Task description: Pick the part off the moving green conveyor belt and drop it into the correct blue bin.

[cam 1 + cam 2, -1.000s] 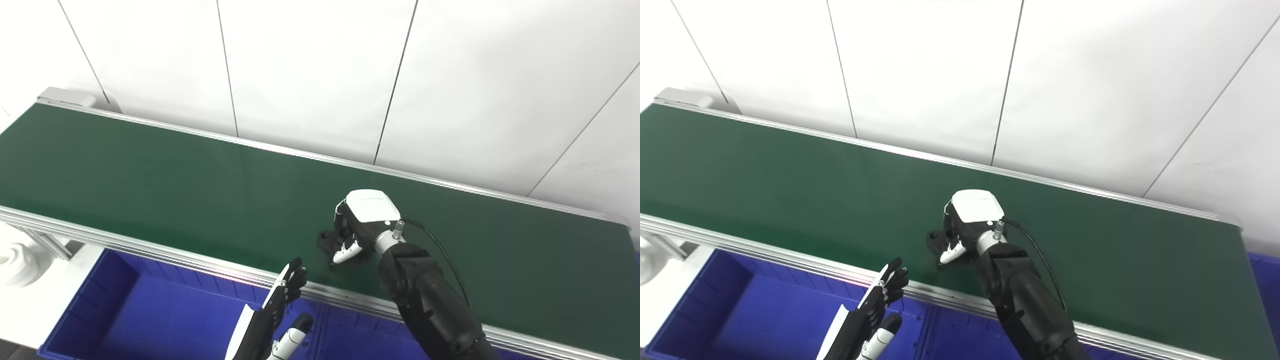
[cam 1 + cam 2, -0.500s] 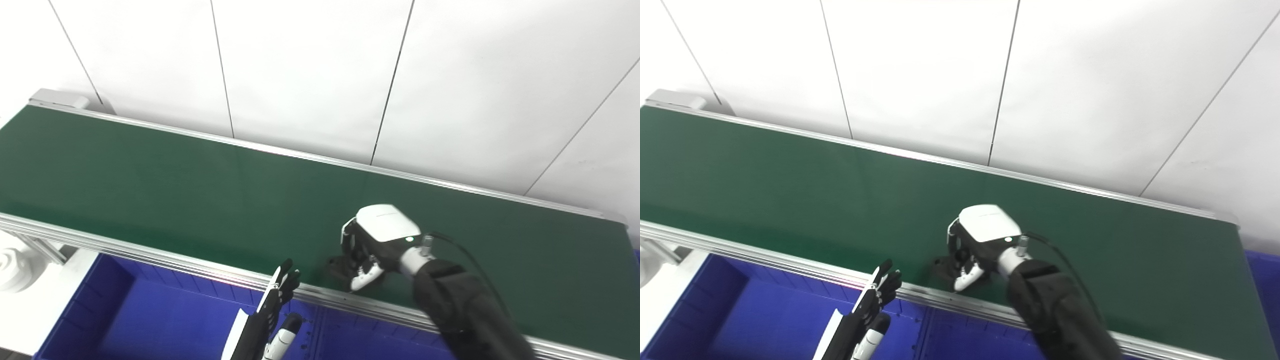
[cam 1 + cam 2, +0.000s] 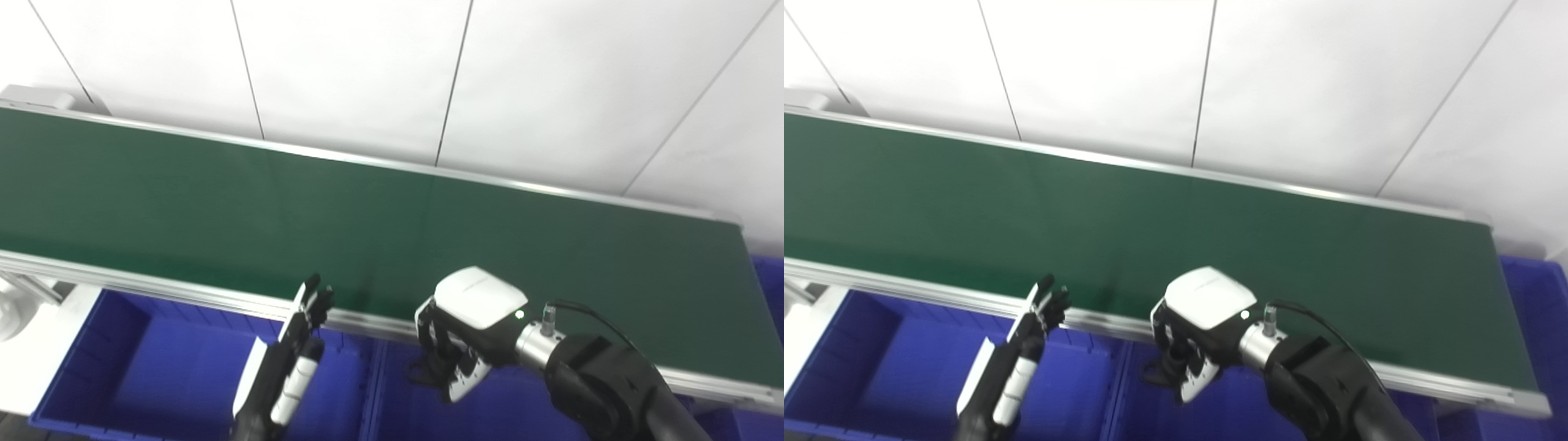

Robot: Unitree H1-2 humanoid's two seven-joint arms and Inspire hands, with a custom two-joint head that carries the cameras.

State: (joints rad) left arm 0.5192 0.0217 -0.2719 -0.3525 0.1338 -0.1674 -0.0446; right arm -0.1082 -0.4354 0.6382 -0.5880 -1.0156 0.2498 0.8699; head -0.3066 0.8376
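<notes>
The right hand [image 3: 456,349] has its fingers [image 3: 463,381] clenched around a small black part [image 3: 429,367], held above the middle blue bin [image 3: 404,416], just clear of the conveyor belt [image 3: 184,202]. The carry looks done; next comes releasing over the correct bin. The left hand [image 3: 288,361] hovers, fingers released and straight, over the left blue bin [image 3: 122,367]. White wall panels [image 3: 343,67] back the belt.

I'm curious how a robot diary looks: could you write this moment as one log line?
right hand: shut on small black part | position: above blue plastic bin, off green conveyor belt | left hand: open, idle
</notes>
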